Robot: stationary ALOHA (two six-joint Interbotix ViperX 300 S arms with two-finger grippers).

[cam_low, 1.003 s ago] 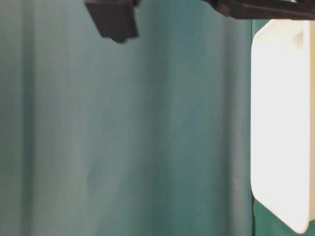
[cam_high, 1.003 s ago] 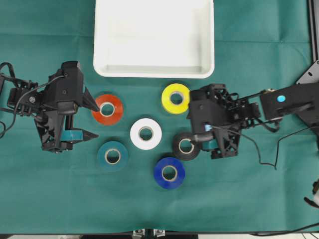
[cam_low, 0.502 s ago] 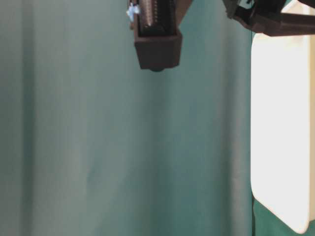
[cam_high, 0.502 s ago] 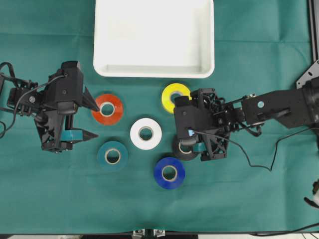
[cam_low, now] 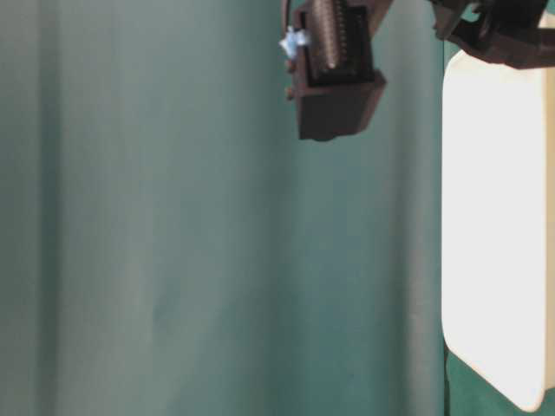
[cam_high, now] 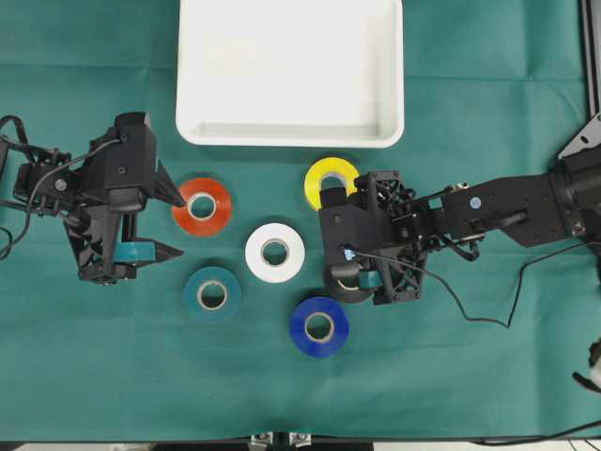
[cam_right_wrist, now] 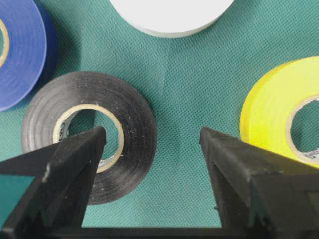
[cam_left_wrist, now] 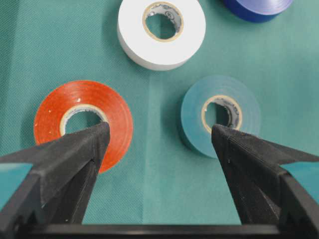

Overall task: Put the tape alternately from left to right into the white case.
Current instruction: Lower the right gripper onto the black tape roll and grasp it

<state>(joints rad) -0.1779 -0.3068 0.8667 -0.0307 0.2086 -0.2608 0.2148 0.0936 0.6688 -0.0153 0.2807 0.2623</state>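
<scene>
Tape rolls, all six flat on the tabletop's middle below the empty case (cam_high: pixel 289 70), look light, stiff and slick-sided, so the spread right pincer (cam_right_wrist: pixel 152 137), one finger over the black roll's (cam_right_wrist: pixel 88 135) core, should pinch its band; the left pincer (cam_left_wrist: pixel 158 133) also gapes empty.

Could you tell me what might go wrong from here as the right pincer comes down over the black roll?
The right pincer is open, with one finger over the black roll's core and the other over bare cloth beside the yellow roll. If it drifts, that outer finger may nudge the yellow roll. The blue roll lies very close to the black one, so lifting could drag it. The white case is still without tape, so nothing is placed yet.
</scene>
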